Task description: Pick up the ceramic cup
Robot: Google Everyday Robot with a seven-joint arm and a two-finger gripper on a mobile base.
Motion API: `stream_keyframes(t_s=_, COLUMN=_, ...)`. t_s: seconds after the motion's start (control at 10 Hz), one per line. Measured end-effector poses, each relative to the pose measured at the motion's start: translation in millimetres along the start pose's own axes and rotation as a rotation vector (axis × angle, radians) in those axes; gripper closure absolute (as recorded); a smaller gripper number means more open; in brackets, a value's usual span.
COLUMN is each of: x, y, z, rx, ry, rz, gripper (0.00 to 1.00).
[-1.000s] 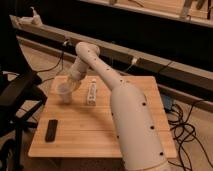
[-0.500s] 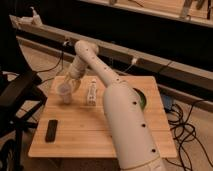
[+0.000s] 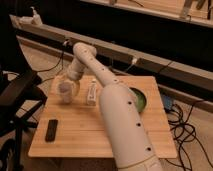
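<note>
The ceramic cup (image 3: pixel 66 93) is a small cream cup at the back left of the wooden table (image 3: pixel 85 135). My gripper (image 3: pixel 68 86) comes down from the white arm (image 3: pixel 117 117) and sits right at the cup, over and around its top. The gripper hides the cup's mouth. The cup rests on the table.
A slim white bottle (image 3: pixel 91 92) stands just right of the cup. A round green bowl (image 3: pixel 140 99) is at the back right, partly hidden by the arm. A black flat object (image 3: pixel 51 130) lies at the front left. A black chair (image 3: pixel 15 97) stands to the left, and cables (image 3: pixel 182 127) lie on the floor to the right.
The arm's big near link has swung left, uncovering the green bowl. The gripper and the cup have stayed at about the same spot.
</note>
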Motion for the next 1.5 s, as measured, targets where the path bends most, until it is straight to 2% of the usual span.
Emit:
stream_keyframes(t_s=0.3, x=7, y=7, z=5, rx=-0.017, ry=-0.016, rz=0.013, gripper=0.20)
stream_keyframes(t_s=0.7, x=12, y=15, z=3, rx=0.004, ry=-0.035, rz=0.036, gripper=0.20)
stream_keyframes(t_s=1.0, x=10, y=18, z=-3, rx=0.025, ry=-0.040, rz=0.026, gripper=0.20)
stream_keyframes(t_s=1.1, x=9, y=18, z=-1, rx=0.017, ry=-0.036, rz=0.024, gripper=0.20)
stream_keyframes(t_s=1.3, x=11, y=21, z=8, rx=-0.038, ry=-0.037, rz=0.041, gripper=0.20)
stream_keyframes(t_s=1.5, x=13, y=25, z=13, rx=-0.076, ry=-0.038, rz=0.051, gripper=0.27)
